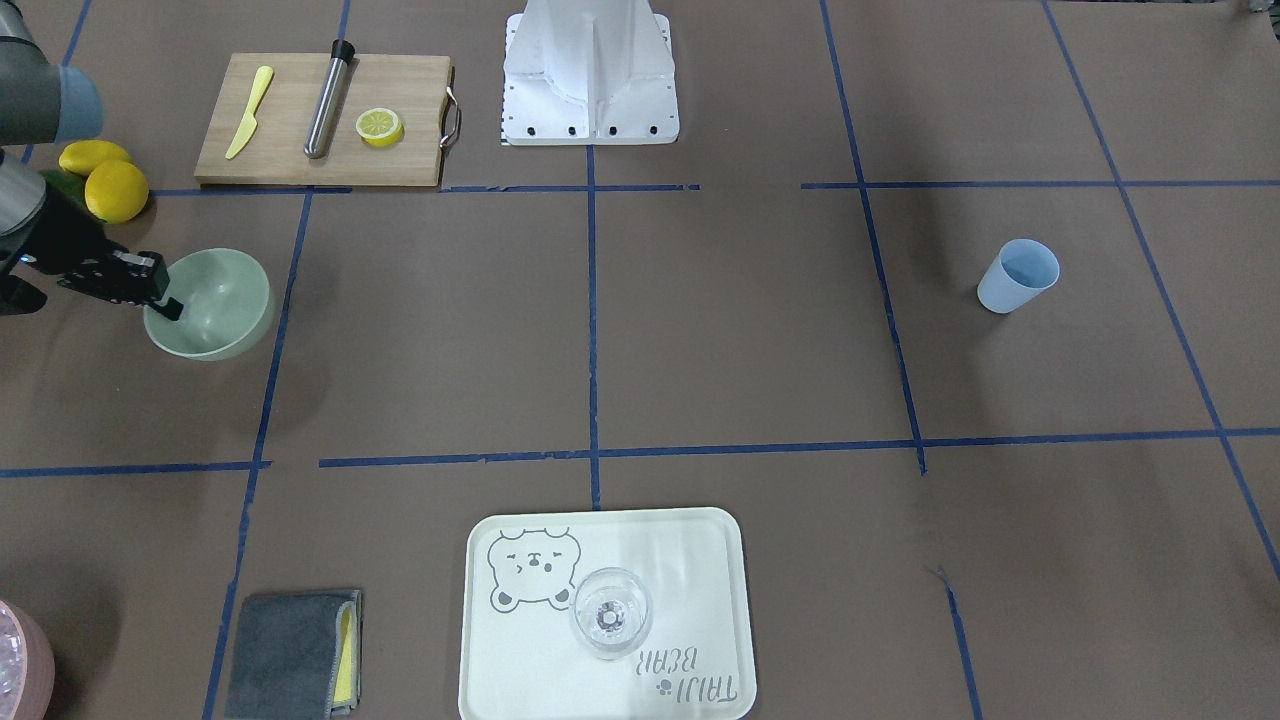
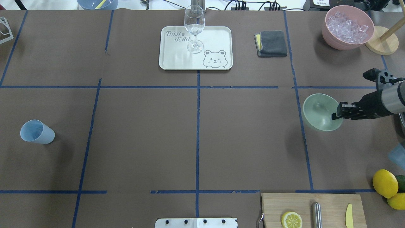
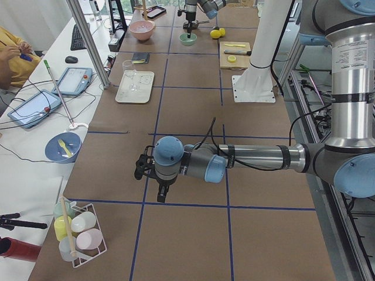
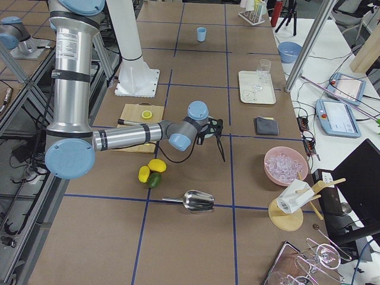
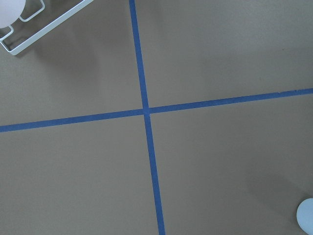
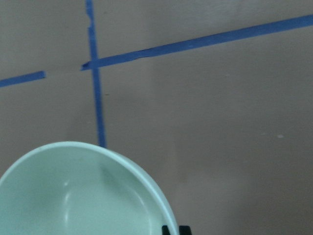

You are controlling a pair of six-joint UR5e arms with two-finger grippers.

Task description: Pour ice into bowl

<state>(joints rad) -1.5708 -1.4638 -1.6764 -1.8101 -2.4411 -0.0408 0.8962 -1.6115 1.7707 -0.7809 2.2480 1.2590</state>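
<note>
**Front-facing view, bowl:** The bowl (image 1: 225, 300) sits at the right-arm end of the surface (image 1: 640, 350), near the lemons (image 1: 115, 190). I see no ice in it.

**Front-facing view, right jaws:** They are closed on the bowl's rim, on the side toward the right arm (image 1: 40, 250).

**Overhead view, ice:** The ice (image 2: 348, 24) is heaped in the pink container (image 2: 335, 42), well apart from the bowl.

**Overhead view, tilt:** The bowl looks slightly tipped. I cannot tell whether it is lifted or resting on the surface.

**Left-end view, left jaws:** The left arm (image 3: 252, 157) reaches high over the brown paper, far from the bowl. I cannot tell whether the left jaws are open or closed.

**Right-end view, scoop:** A metal scoop (image 4: 199, 202) lies between the lemons and the pink container, and neither arm touches it.

**Left wrist view:** It shows tape lines (image 5: 146, 110), part of a white rack and the edge of a light blue cup, and no jaws.

**Right wrist view, rim:** The bowl fills the lower left, and the dark fingertips (image 6: 184, 229) sit at its rim.

**Step in hand:** I judge this to be placing the bowl before any pouring, since no ice has been transferred.

**Next move:** It calls for setting the bowl flat and letting go of the rim. I would then carry the ice over and tip it in slowly, so the cubes do not bounce out.
</note>
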